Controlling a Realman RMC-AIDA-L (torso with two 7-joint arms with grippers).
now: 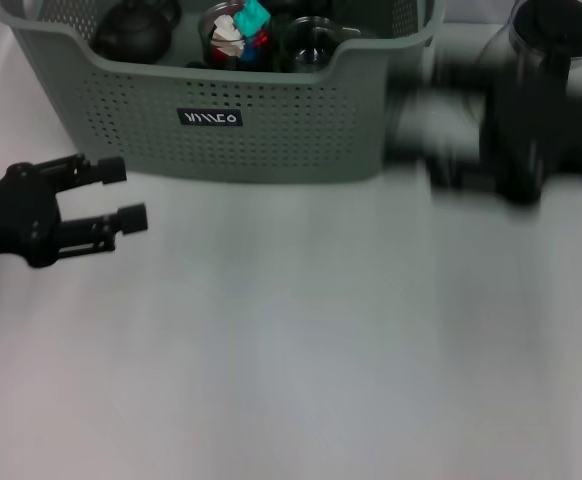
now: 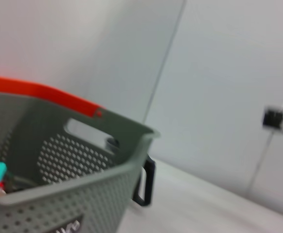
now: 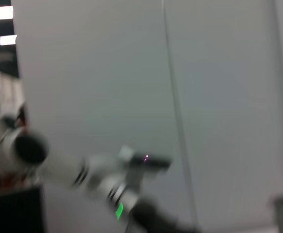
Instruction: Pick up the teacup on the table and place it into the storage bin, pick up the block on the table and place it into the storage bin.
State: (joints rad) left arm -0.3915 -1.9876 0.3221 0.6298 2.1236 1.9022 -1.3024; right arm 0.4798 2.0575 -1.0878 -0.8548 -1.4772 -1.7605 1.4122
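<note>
The storage bin (image 1: 261, 110) stands at the far side of the white surface (image 1: 301, 330), a little to the left of the middle in the head view. It is a grey-green perforated basket with a small black label (image 1: 210, 118) on its front wall. Inside it I can see a dark teapot (image 1: 131, 35) at the left, a dark cup (image 1: 233, 35) holding coloured pieces with a teal block (image 1: 252, 15) on top, and another dark round cup (image 1: 314, 42) to the right of it. From this view I cannot tell which of the cups is the teacup of the task.

The left gripper (image 1: 116, 195) hangs over the surface near the front left corner of the bin, apart from it. Its two black fingers (image 1: 101, 170) are spread apart and hold nothing.

To the right of the bin there is a blurred dark shape (image 1: 521, 120), probably the right arm, with a dark round vessel (image 1: 556, 30) at its top. Its fingers are not clear, so I cannot tell if they are open or closed.

In the left wrist view the bin (image 2: 59, 194) fills the lower part, with a cut-out handle (image 2: 85, 133) in its wall, an orange strip (image 2: 39, 92) behind its rim and a black handle-like part (image 2: 146, 182) just beside its corner. The right wrist view shows a grey wall (image 3: 204, 97) and a white robot arm (image 3: 83, 174) far off.
</note>
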